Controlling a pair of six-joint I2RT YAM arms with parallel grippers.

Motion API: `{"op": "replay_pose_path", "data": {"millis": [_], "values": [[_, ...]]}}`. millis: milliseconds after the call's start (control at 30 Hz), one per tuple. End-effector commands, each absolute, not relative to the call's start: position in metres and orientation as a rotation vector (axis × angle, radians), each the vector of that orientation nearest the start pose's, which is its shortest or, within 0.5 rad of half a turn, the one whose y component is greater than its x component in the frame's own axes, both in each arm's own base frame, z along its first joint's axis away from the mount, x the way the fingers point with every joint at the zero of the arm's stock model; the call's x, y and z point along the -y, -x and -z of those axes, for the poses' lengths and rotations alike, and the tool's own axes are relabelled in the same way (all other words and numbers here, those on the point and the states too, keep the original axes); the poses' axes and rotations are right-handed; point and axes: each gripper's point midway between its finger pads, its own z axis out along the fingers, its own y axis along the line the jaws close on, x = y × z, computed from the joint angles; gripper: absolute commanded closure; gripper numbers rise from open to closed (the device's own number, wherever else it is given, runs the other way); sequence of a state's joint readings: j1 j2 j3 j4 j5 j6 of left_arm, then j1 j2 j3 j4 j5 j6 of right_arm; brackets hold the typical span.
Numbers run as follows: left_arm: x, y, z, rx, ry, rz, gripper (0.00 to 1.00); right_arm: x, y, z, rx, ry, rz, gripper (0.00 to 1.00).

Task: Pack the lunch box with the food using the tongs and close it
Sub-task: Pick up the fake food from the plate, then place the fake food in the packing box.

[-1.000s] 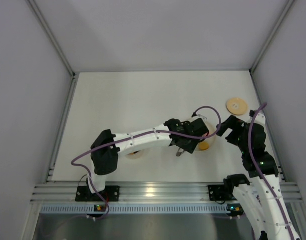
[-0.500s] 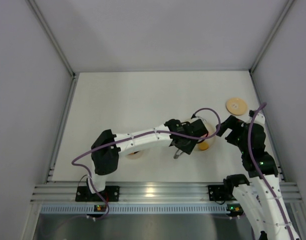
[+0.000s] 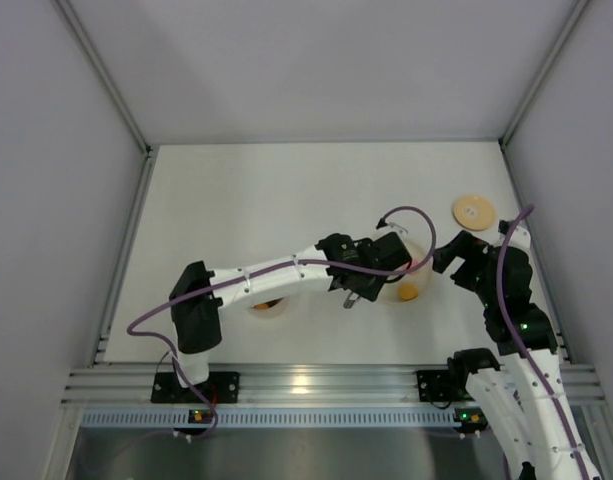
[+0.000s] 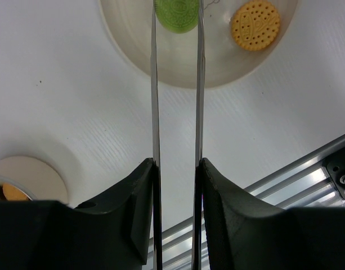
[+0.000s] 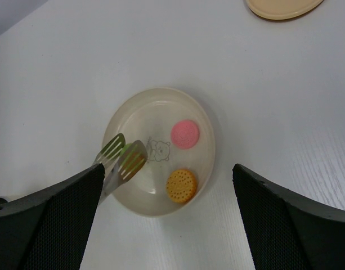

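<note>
Left gripper (image 4: 177, 169) clamps the tongs (image 4: 153, 101), their tips gripping a green biscuit (image 4: 176, 16) just above the pale plate (image 4: 161, 67); right gripper (image 5: 168, 166) hangs overhead, jaws spread wide.

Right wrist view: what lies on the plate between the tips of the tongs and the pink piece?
Only a printed bear drawing on the plate floor; no food lies between the tongs and the pink piece, as the right wrist view shows.
</note>
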State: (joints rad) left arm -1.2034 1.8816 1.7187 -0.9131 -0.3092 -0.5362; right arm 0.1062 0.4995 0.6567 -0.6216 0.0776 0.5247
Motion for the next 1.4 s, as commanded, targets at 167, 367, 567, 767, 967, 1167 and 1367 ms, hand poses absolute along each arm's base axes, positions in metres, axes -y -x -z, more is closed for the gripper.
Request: {"op": "replay_pose_path", "data": {"millis": [167,367,567,767,967,1167,1367], "values": [[0.371,-0.19,-0.213,-2.382,-0.657,0.276,0.62,-0.031,-0.232,-0.213,-1.943,-0.478,-0.335,0.05],[0.324,-0.178,-0.235,-2.374,-0.567,0.276,0.61,-0.034,-0.236,-0.209,-1.955,-0.477,-0.35,0.06],[0.25,-0.158,-0.235,-2.406,-0.453,0.195,0.6,-0.04,-0.24,-0.205,-1.958,-0.472,-0.392,0.06],[0.194,-0.134,-0.231,-2.45,-0.319,0.205,0.6,-0.041,-0.242,-0.203,-1.958,-0.479,-0.395,0.06],[0.159,-0.121,-0.21,-2.499,-0.246,0.133,0.6,-0.04,-0.244,-0.201,-1.965,-0.473,-0.385,0.06],[0.142,-0.119,-0.201,-2.493,-0.147,0.115,0.58,-0.039,-0.244,-0.198,-1.968,-0.471,-0.378,0.06],[0.135,-0.116,-0.193,-2.508,-0.112,0.093,0.57,-0.04,-0.245,-0.199,-1.972,-0.461,-0.38,0.06]]}}
